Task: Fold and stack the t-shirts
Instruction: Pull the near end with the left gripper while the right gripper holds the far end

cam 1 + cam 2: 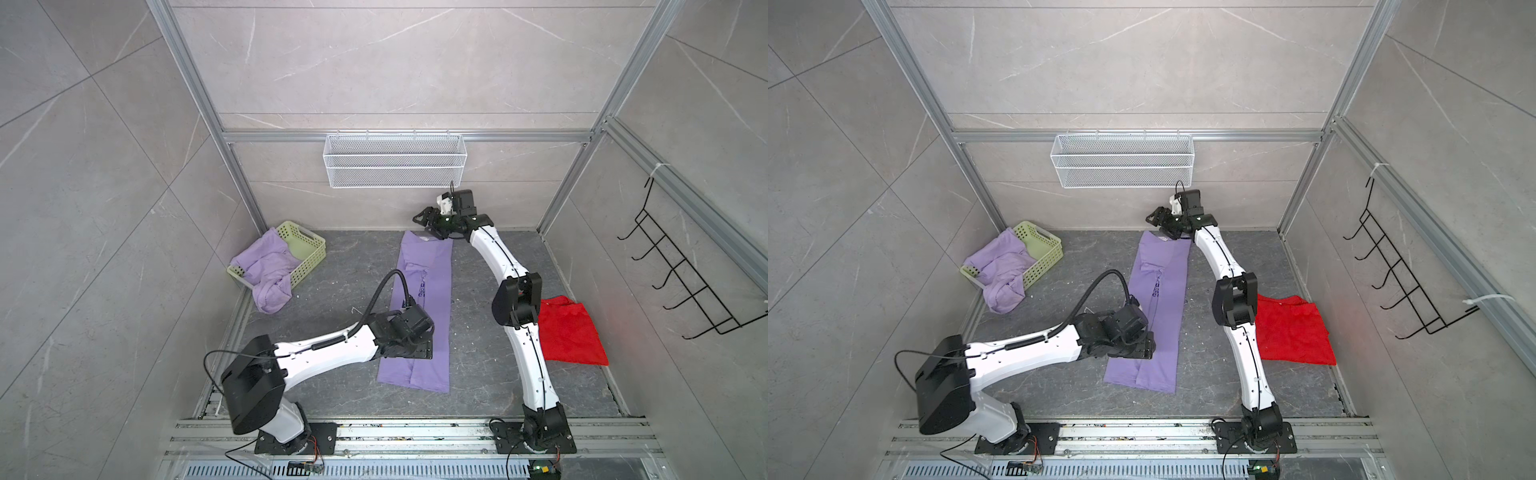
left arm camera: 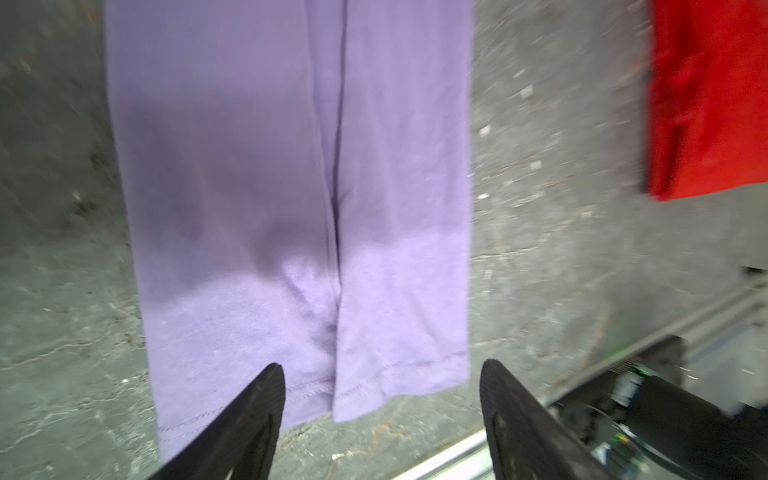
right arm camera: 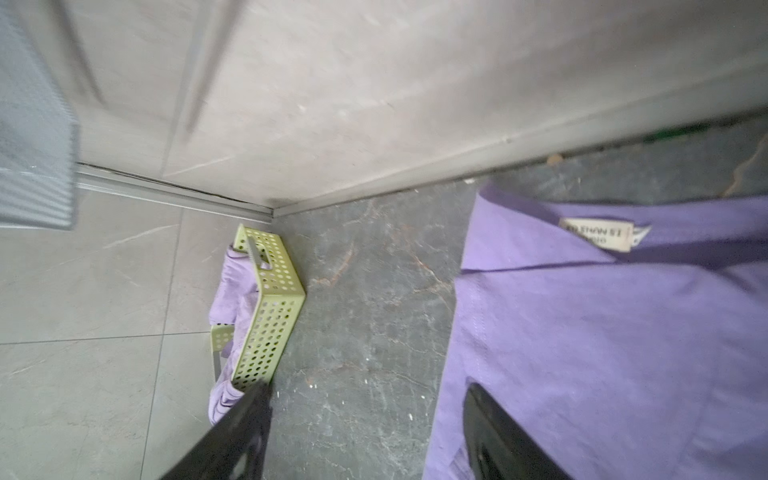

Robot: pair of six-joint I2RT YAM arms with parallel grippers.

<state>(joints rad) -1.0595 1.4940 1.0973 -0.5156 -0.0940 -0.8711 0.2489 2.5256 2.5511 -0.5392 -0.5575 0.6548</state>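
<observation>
Left wrist: narrow knit lilac t-shirt [image 2: 270, 166]

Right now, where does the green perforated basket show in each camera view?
Both top views: green perforated basket at the back-left corner of the table.
Left wrist: not in it.
Right wrist: against the wall corner, across bare table from the folded lilac t-shirt.
Shared landmark: that t-shirt, in all four.

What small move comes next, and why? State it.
Probably lower the left gripper to pinch the hem of the lilac t-shirt. It lies flat in a long strip, sides already folded in; that gripper and the right gripper hang open over its ends.
</observation>
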